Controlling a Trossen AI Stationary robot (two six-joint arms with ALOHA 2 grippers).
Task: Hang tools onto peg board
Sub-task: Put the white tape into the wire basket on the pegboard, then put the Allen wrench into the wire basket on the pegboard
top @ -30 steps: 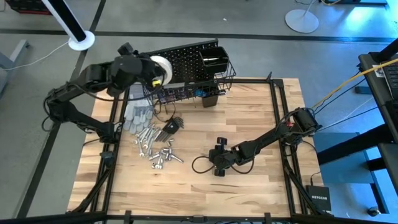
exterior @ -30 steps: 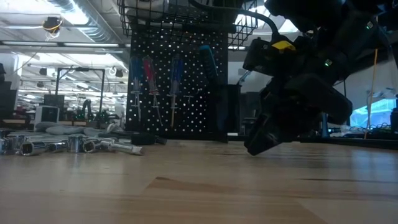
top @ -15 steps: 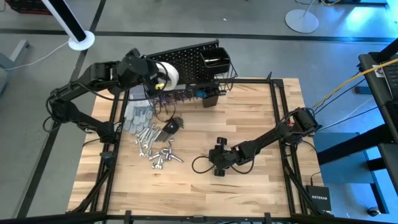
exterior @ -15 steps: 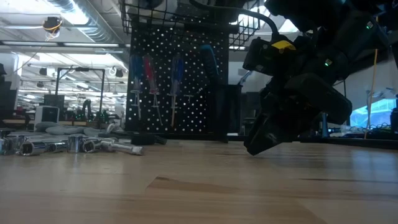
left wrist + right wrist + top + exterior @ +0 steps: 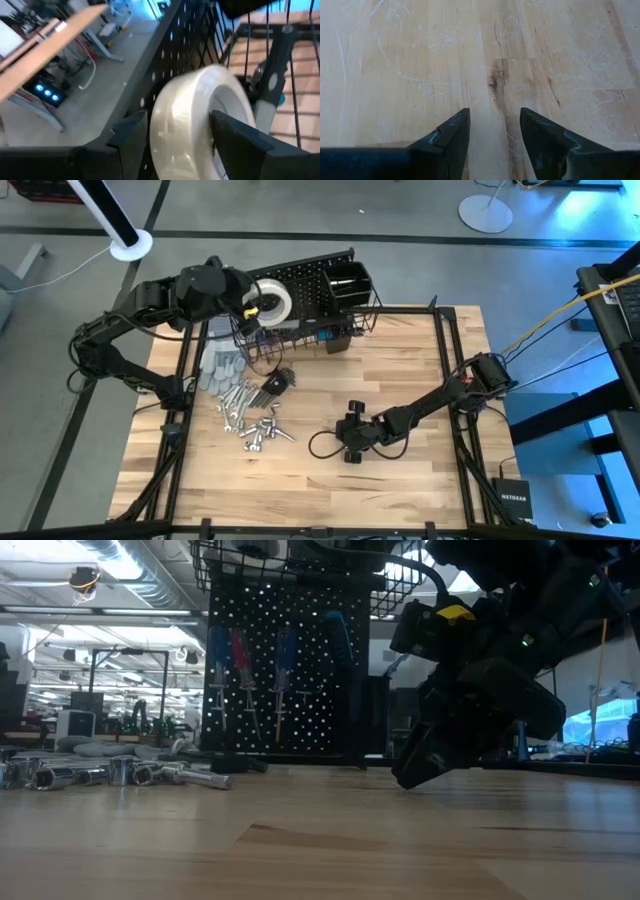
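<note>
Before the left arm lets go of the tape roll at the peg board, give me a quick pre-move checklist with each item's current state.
1. Left gripper has its fingers on either side of the white tape roll: ok.
2. Roll is up at the peg board, over the wire basket: ok.
3. Roll already seated on a peg or in the basket: cannot tell.
4. Right gripper is out of the way, open and empty, low over the bare table: ok.
5. Screwdrivers hang on the board: ok.
6. Loose metal tools are on the table, not yet hung: not ok.
</note>
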